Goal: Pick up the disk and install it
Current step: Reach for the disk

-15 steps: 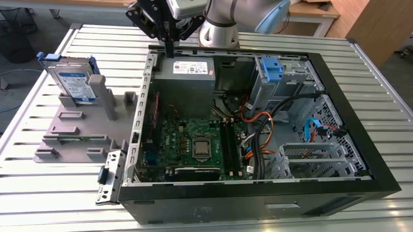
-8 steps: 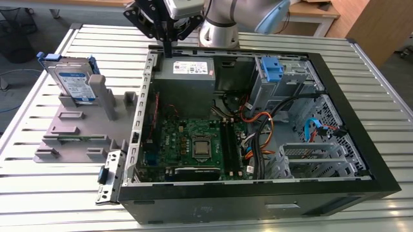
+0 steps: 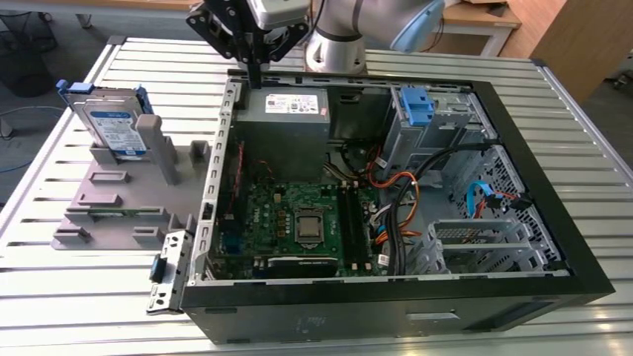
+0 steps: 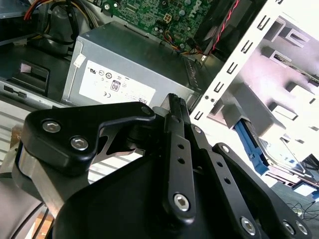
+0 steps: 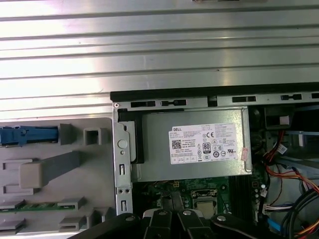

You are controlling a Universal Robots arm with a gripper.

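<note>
– Worktop [image 3: 79, 297] first: what does it carry?
– Two big things. An open computer case [image 3: 396, 315] takes the middle and the exterior view's right. A grey holder [image 3: 109, 204] lies just beside the case, on the exterior view's left.
– And inside the case?
– At the far end sits the power supply [image 3: 287, 104], a grey box with a white label. More to the exterior view's right there is a bare blue bracket [image 3: 417, 107], with no drive in it.
– Where is the disk?
– The disk [image 3: 114, 126] is not in the case. It stands on its edge in the far part of the grey holder, almost upright, with its long axis pointing up and its labelled face toward the exterior camera. In the first wrist view the disk [image 5: 27, 135] shows as a narrow blue strip, so from above only its thin top edge is offered.
– And the tool?
– The tool [image 3: 255, 74] hangs over the far wall of the case, near the corner of the power supply. Its two black fingers are pressed together, with nothing between them.
– So which way does the disk lie from it?
– Toward the exterior view's left, lower down and well apart, outside the case wall. I judge that the picking up is not yet begun.
</note>
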